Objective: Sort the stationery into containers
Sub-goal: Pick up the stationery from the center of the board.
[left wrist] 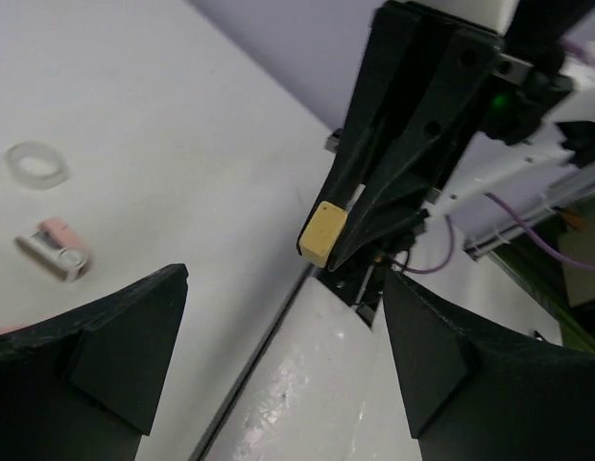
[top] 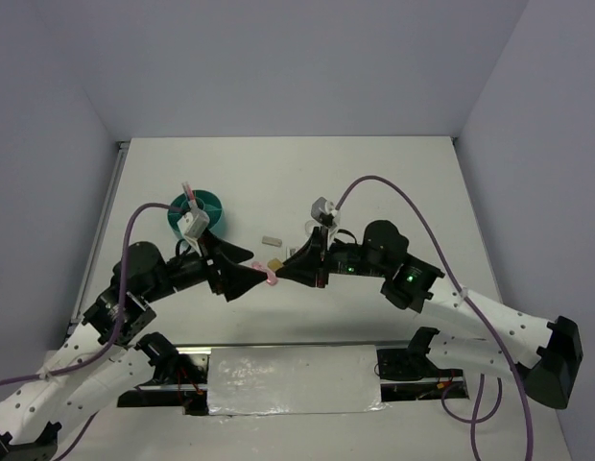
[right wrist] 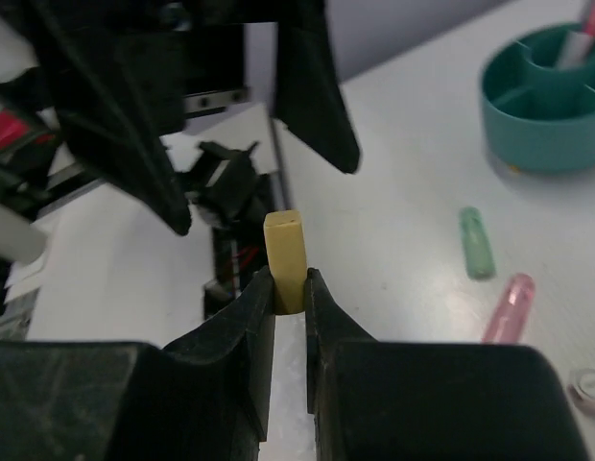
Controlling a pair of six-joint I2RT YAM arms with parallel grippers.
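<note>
My right gripper (right wrist: 290, 283) is shut on a tan block (right wrist: 287, 257) and holds it level above the table. In the left wrist view that block (left wrist: 323, 233) sticks out of the right gripper's tips. My left gripper (left wrist: 283, 288) is open and empty, its jaws spread and facing the block from close by. In the top view the left gripper (top: 249, 274) and the right gripper (top: 290, 269) meet tip to tip near the table's front middle. The teal organiser cup (top: 216, 206) stands behind the left arm with a red-pink pen (right wrist: 576, 43) in it.
A mint-green eraser (right wrist: 477, 243) and a pink eraser (right wrist: 510, 307) lie on the table between the grippers and the cup (right wrist: 537, 144). A clear tape ring (left wrist: 35, 163) and a small pink-and-grey item (left wrist: 56, 248) lie nearby. A grey block (top: 271, 240) lies behind the grippers.
</note>
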